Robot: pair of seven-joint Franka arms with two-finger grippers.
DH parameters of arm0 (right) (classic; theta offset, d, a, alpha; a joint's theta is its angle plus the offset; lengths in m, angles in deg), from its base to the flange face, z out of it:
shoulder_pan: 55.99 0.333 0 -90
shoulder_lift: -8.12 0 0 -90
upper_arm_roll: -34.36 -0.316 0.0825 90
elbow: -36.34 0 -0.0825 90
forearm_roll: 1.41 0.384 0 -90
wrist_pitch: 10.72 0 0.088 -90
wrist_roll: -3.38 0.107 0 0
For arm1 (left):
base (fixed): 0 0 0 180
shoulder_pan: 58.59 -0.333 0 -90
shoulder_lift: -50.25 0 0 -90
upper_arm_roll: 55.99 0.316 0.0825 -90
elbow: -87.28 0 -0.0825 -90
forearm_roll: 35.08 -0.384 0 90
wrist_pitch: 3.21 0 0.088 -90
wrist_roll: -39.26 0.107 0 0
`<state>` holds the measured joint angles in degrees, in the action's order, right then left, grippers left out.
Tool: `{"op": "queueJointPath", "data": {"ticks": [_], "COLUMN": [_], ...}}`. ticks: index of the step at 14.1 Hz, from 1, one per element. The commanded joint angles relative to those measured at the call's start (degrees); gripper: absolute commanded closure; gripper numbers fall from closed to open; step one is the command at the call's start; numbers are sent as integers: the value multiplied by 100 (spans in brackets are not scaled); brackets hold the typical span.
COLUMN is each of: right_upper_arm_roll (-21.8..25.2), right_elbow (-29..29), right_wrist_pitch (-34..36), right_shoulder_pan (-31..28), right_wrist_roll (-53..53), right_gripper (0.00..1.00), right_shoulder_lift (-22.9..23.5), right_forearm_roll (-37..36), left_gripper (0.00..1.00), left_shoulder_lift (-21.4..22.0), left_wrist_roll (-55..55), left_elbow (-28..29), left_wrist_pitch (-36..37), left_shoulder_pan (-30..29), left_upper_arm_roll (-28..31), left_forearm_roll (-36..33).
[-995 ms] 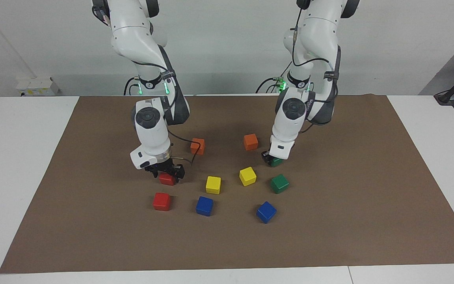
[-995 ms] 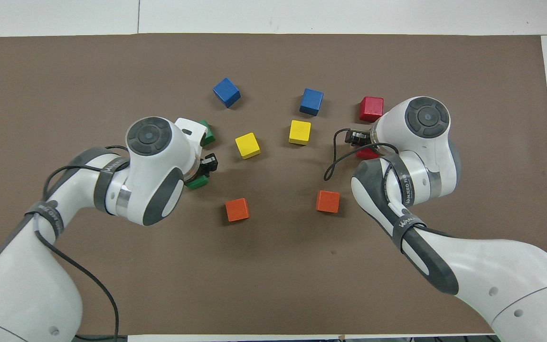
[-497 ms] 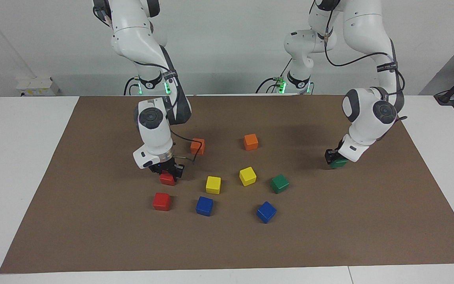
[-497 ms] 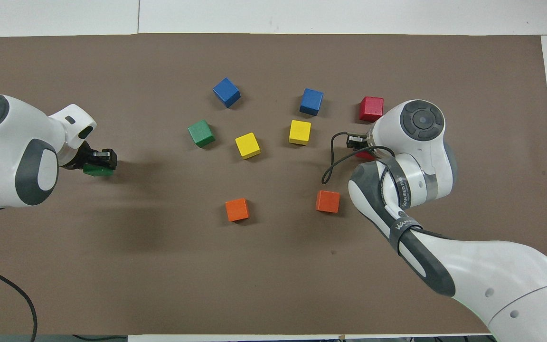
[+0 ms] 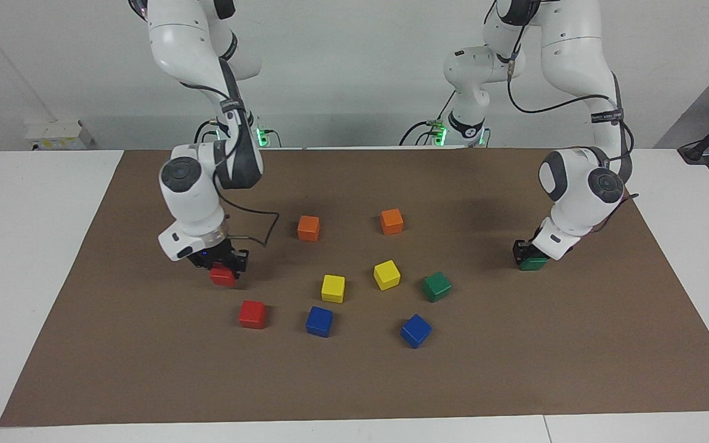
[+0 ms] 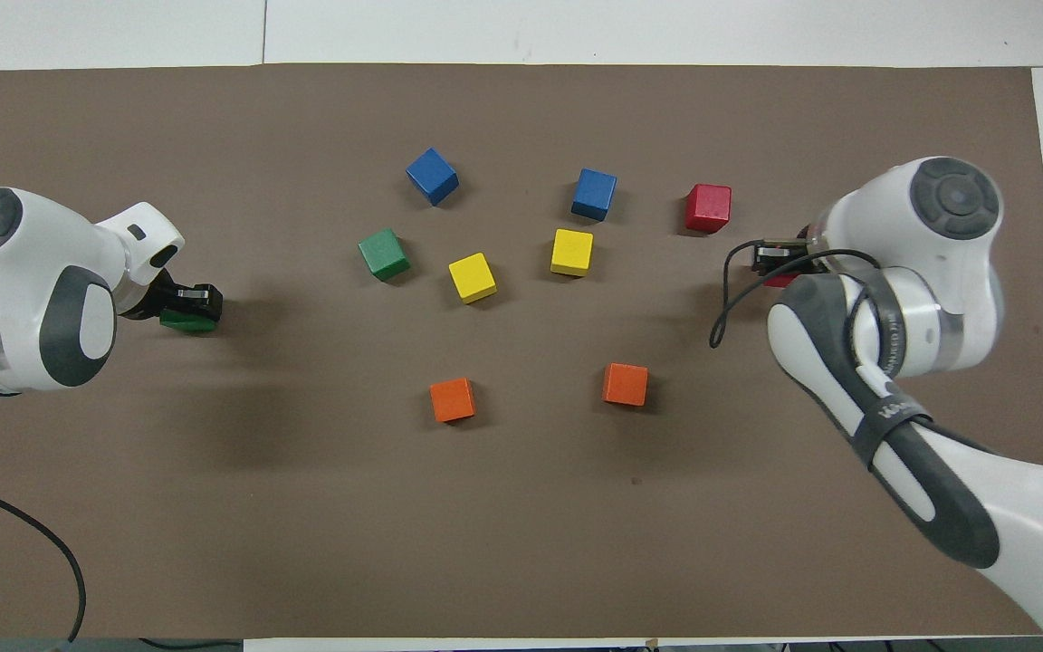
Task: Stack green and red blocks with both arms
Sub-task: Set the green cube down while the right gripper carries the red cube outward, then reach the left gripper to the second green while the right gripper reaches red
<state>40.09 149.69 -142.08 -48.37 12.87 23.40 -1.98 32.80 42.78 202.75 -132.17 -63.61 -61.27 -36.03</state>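
The left gripper (image 5: 530, 257) is clenched on a green block (image 5: 534, 264) low over the brown mat (image 5: 354, 381) toward the left arm's end of the table; whether the block touches the mat cannot be told. In the overhead view this held block (image 6: 186, 320) peeks out from under the black fingers, its edges roughly square with the mat's. The right gripper (image 5: 222, 266) grasps a red block (image 5: 223, 277) just above the mat toward the right arm's end, the block level and mostly hidden from above. The cubes have no long axis, so only their turn on the mat differs. The second green block (image 5: 437, 287) rests on the mat beside a yellow block (image 5: 387, 274), turned a little askew to the mat's edge. The second red block (image 5: 252, 314) sits flat and nearly square with the mat, farther from the robots than the held red one and beside a blue block (image 5: 319, 321). Another yellow block (image 5: 333, 288) and another blue block (image 5: 416, 330) lie in the middle cluster, and two orange blocks (image 5: 308, 227) (image 5: 391, 221) lie nearest the robots.
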Motion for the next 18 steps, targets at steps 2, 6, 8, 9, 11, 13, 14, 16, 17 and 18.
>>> {"op": "queueJointPath", "data": {"ticks": [2,6,8,9,11,13,14,16,17,18], "right_upper_arm_roll": [-73,-73,-73,-73,-73,-73,-73,-73,-73,-73], "right_elbow": [407,407,407,407,407,398,364,302,215,-12], "right_wrist_pitch": [-259,-522,-733,-759,-838,-839,-821,-655,-367,71], "right_shoulder_pan": [-663,-1025,-1034,-1034,-1017,-1017,-1017,-973,-929,-920], "right_wrist_roll": [-886,-1511,-1626,-1626,-1617,-1609,-1609,-1617,-1591,-1582], "right_gripper": [100,100,100,100,100,22,0,0,0,0], "right_shoulder_lift": [-166,132,246,273,317,317,317,230,125,46], "right_forearm_roll": [75,276,399,426,426,426,426,426,409,382], "left_gripper": [11,0,0,0,0,0,0,0,0,0], "left_shoulder_lift": [-30,-91,-459,-539,-636,-829,-900,-1031,-1180,-1225], "left_wrist_roll": [26,-27,-996,-1716,-3271,-4513,-4718,-5079,-5229,-5300], "left_elbow": [28,-819,-1944,-2184,-2187,-2204,-2256,-2475,-2616,-2643], "left_wrist_pitch": [-129,831,1722,1734,1202,769,776,812,768,750], "left_shoulder_pan": [-69,18,289,517,1141,1573,1635,1793,1890,1969], "left_upper_arm_roll": [-34,-25,-52,-60,-34,-25,-34,-34,-26,-25], "left_forearm_roll": [-90,-212,-152,-38,139,130,156,174,165,148]}}
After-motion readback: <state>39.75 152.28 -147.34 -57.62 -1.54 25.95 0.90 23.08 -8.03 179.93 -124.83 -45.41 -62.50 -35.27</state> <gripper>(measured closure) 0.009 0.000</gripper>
